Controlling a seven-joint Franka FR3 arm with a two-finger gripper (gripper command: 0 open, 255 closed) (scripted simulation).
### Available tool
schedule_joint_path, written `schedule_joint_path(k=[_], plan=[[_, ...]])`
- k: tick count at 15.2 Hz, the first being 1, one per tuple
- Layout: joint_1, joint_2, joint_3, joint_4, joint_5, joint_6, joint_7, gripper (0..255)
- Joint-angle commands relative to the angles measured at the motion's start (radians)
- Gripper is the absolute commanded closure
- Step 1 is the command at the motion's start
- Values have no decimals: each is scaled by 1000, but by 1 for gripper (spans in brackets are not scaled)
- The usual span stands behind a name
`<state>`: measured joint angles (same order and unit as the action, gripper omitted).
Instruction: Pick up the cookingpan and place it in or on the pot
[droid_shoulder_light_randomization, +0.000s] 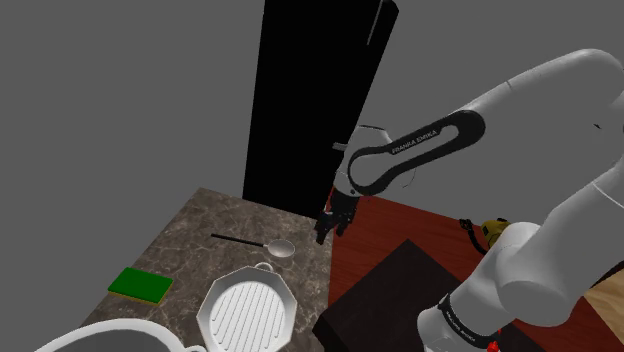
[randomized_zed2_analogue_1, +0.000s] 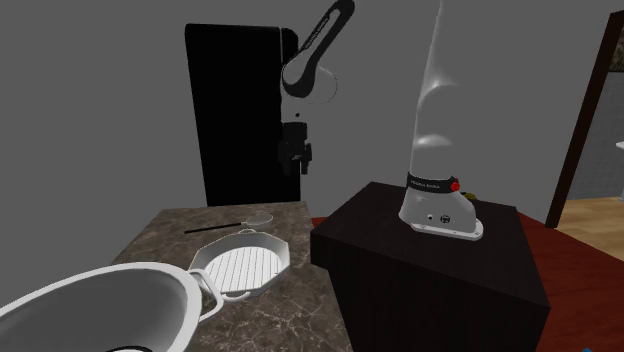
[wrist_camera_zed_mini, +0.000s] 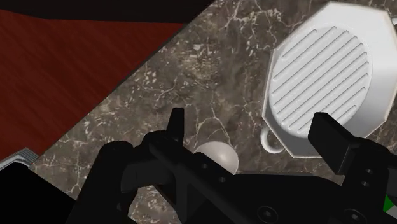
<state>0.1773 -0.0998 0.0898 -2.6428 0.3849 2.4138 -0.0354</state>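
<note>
- Shoulder view, lower left corner: I see the big white pot (droid_shoulder_light_randomization: 105, 330), cut by the frame edge, standing on the dark marbled counter (droid_shoulder_light_randomization: 200, 220).
- Just above the pot, near the counter's left edge: a flat green sponge (droid_shoulder_light_randomization: 140, 286).
- Right of the pot, lower middle-left of the frame: the cookingpan (droid_shoulder_light_randomization: 247, 308). It is white, eight-sided, ridged inside, with a small loop handle at its upper end. It lies flat on the counter just beside the pot; I cannot tell whether they touch.
- Above the pan: a spoon (droid_shoulder_light_randomization: 255, 243), its thin dark handle pointing left and its pale bowl at the right, apart from the pan.
- Middle of the frame: the hand (droid_shoulder_light_randomization: 330, 225) hangs over the counter's right edge, above and right of the spoon and well apart from the pan.
- In the wrist view the hand is released: its fingers (wrist_camera_zed_mini: 176, 124) stand apart, and the spoon bowl shows below, between them, untouched.
- Behind the hand: a tall black area (droid_shoulder_light_randomization: 300, 100) against the grey wall.
- Right of the counter: red-brown floor (droid_shoulder_light_randomization: 400, 225).
- Lower right: the dark stand (droid_shoulder_light_randomization: 390, 290) carrying the white arm (droid_shoulder_light_randomization: 540, 110).
</note>
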Motion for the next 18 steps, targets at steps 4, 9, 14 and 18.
schedule_joint_path(k=[4, 9, 14, 18], plan=[[36, 212, 34, 68, 161, 142, -73, 0], [39, 423, 94, 178, 312, 242, -155, 0], [34, 551, 136, 249, 382, 302, -199, 0], [35, 611, 156, 270, 410, 346, -223, 0]])
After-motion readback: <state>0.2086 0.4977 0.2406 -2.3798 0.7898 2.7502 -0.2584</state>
